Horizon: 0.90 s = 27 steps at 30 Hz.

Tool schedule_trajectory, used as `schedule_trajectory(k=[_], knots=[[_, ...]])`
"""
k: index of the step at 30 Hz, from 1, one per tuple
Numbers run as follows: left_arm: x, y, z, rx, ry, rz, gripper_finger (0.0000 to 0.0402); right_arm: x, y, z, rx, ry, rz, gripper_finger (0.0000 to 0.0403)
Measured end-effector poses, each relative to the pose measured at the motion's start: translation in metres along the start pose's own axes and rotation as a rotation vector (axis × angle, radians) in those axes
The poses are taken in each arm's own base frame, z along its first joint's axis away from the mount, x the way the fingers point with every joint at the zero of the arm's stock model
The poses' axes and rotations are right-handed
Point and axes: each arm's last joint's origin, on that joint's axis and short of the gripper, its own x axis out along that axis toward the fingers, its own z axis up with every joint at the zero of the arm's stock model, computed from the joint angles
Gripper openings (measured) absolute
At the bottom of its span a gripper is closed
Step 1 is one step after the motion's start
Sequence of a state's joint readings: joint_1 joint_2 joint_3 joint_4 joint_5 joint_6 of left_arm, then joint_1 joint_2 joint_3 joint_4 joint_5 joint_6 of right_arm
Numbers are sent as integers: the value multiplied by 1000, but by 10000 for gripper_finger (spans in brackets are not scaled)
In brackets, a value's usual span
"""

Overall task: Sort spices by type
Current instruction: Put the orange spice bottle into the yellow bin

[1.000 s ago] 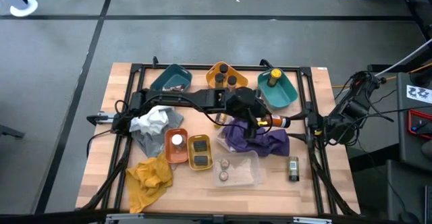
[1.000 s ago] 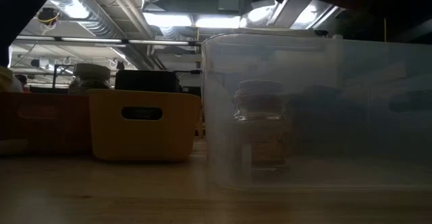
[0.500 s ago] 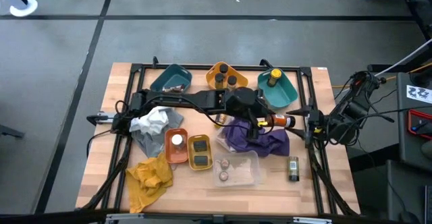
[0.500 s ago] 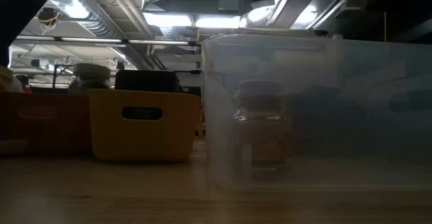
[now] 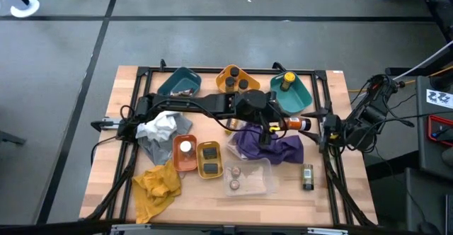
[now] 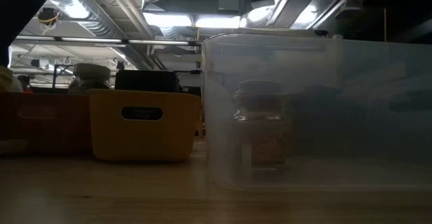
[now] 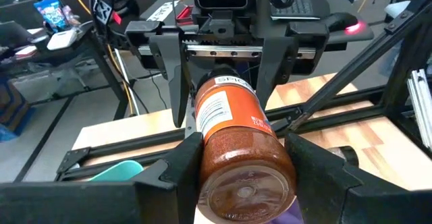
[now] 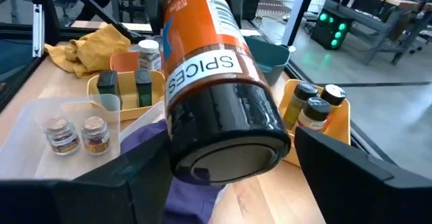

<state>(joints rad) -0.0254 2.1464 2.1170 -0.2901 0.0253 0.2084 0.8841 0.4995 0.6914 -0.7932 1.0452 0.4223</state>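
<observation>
From above: a handover in the air over the tabletop [image 5: 333, 192], just in front of the right teal tray [image 5: 304, 100]. Left gripper [image 5: 274, 125] with jaws closed on the base end of an orange spice bottle [image 5: 290, 125], held lying flat; right gripper [image 5: 311, 125] at the cap end. Probably best to keep the left grip firm until the right jaws close fully on the bottle, then release slowly and pull straight back, to avoid a twist or a drop on the purple cloth [image 5: 276, 150] below. Contents of the containers: one yellow-lidded jar [image 5: 288, 79] in the right teal tray, three dark-lidded jars in the orange-yellow tray [image 5: 228, 71], something small and brownish in the left teal tray [image 5: 185, 74], one white-lidded jar in the orange tray [image 5: 177, 161], dark tins in the yellow tray [image 5: 209, 174], two small jars in the clear tub [image 5: 265, 185], and one loose jar [image 5: 307, 176] standing alone on the tabletop. From table height: the clear tub with a pale-lidded jar inside, the yellow tray beside it and the orange tray at the left edge; neither gripper to be seen clearly. From the left wrist: bottle clamped on both sides, bottom toward the camera, label up. From the right wrist: black cap toward the camera, right jaws wide open on either side of it, apparently without contact yet, so better to centre them before closing.
</observation>
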Motion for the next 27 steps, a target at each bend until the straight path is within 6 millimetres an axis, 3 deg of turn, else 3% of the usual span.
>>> schedule_trajectory(k=[11,27], knots=[[-1,-2,0,10,3,-18,168,-1,7,17,-22,-92,87,294],[-1,-17,11,76,-78,-24,168,-2,9,20,-7,-110,121,294]])
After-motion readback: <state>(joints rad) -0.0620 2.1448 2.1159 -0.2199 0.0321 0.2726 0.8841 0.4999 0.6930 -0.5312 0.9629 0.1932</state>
